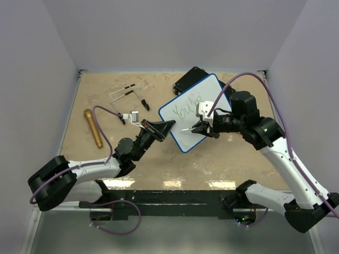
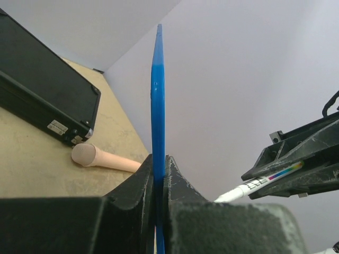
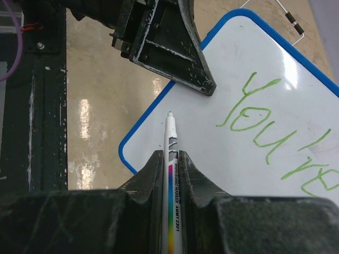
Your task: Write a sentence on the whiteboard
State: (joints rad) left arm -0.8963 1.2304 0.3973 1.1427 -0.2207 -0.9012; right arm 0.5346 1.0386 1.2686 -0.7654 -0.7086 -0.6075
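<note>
The whiteboard [image 1: 204,103], white with a blue rim, is held tilted above the table. My left gripper [image 1: 168,126] is shut on its left edge; in the left wrist view the blue rim [image 2: 158,106] stands edge-on, pinched by the left gripper [image 2: 159,164]. The sentence [image 3: 275,132] reads "You're" in green [image 1: 189,107]. My right gripper [image 3: 170,156] is shut on a white marker [image 3: 170,132], seen from above as the right gripper [image 1: 204,127]. The marker tip points at the board's bare part [image 3: 212,159] below the word, near the left fingers [image 3: 204,84]; I cannot tell whether it touches.
A black case [image 1: 189,79] lies at the back, partly under the board, also the black case [image 2: 42,95]. A golden cylinder [image 1: 94,127] lies at the left and a wire frame [image 1: 127,98] behind it. A peach-coloured rod [image 2: 103,159] lies beside the case.
</note>
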